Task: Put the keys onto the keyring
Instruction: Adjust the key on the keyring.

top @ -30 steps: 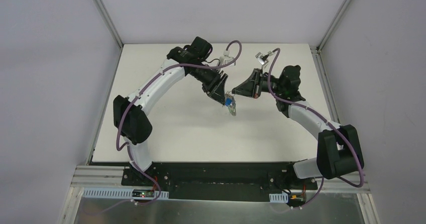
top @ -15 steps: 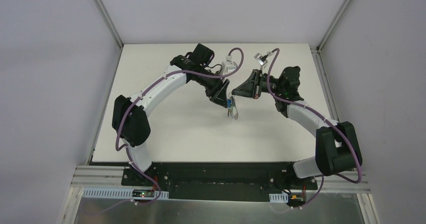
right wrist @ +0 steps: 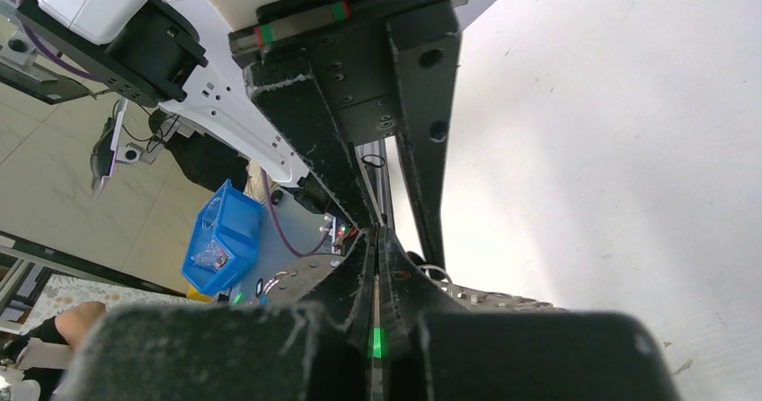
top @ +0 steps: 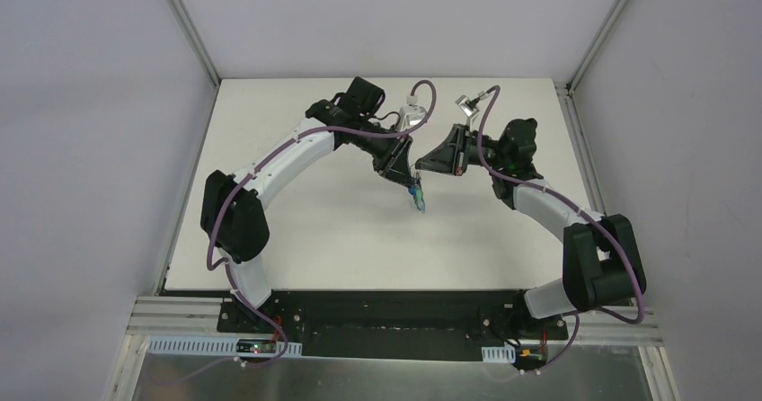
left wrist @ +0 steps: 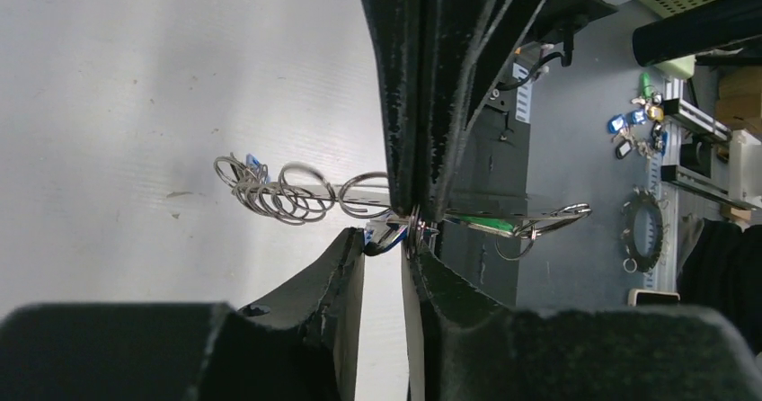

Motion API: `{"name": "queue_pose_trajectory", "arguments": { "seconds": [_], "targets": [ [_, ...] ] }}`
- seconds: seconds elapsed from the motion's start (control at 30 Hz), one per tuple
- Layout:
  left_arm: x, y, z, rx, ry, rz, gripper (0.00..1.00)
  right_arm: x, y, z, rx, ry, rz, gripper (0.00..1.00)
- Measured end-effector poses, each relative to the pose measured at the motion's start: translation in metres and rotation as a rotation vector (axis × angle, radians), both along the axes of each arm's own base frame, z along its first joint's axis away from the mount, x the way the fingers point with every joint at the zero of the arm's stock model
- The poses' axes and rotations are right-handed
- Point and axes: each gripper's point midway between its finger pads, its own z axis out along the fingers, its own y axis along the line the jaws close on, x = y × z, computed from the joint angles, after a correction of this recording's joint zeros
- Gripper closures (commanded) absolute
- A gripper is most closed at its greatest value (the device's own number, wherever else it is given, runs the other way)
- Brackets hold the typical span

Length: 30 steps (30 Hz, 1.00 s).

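Note:
My left gripper (top: 406, 174) and right gripper (top: 420, 168) meet tip to tip above the middle of the white table. In the left wrist view the left gripper (left wrist: 386, 244) pinches the keyring at its tips. A small ring (left wrist: 415, 230) and the blue key (left wrist: 385, 237) sit between the pads. The chain of linked rings (left wrist: 279, 190) hangs out to the left. The right gripper (right wrist: 373, 232) is shut on the green key (right wrist: 375, 340), which shows as a green strip between its pads. The green key also shows in the left wrist view (left wrist: 485, 226). The keyring (top: 418, 196) dangles below both grippers.
The white table (top: 296, 230) is boxed by grey walls with metal posts at the back corners. A black rail (top: 386, 316) runs along the near edge by the arm bases. A blue bin (right wrist: 216, 239) stands off the table.
My left gripper has moved slightly right and turned a little, nearing the right gripper's tip. The hanging keyring has swung with it and now shows edge on. The right arm has barely moved.

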Motion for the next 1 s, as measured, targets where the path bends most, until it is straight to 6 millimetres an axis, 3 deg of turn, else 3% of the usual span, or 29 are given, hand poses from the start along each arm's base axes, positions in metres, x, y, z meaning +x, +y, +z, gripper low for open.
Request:
{"name": "queue_pose_trajectory", "arguments": {
  "seconds": [0.17, 0.53, 0.77, 1.0],
  "targets": [
    [-0.005, -0.001, 0.004, -0.012, 0.045, -0.003, 1.0, 0.003, -0.002, -0.001, 0.0, 0.004, -0.009, 1.0],
    [-0.01, -0.002, 0.004, -0.004, 0.13, -0.005, 1.0, 0.006, -0.01, -0.009, -0.012, 0.005, -0.027, 1.0],
    [-0.005, 0.004, 0.01, 0.014, 0.157, 0.018, 1.0, 0.006, -0.011, -0.022, -0.048, -0.015, -0.025, 1.0],
    [-0.001, 0.007, 0.006, 0.056, 0.182, 0.02, 1.0, 0.001, -0.012, -0.022, -0.057, -0.042, -0.012, 1.0]
  ]
}}
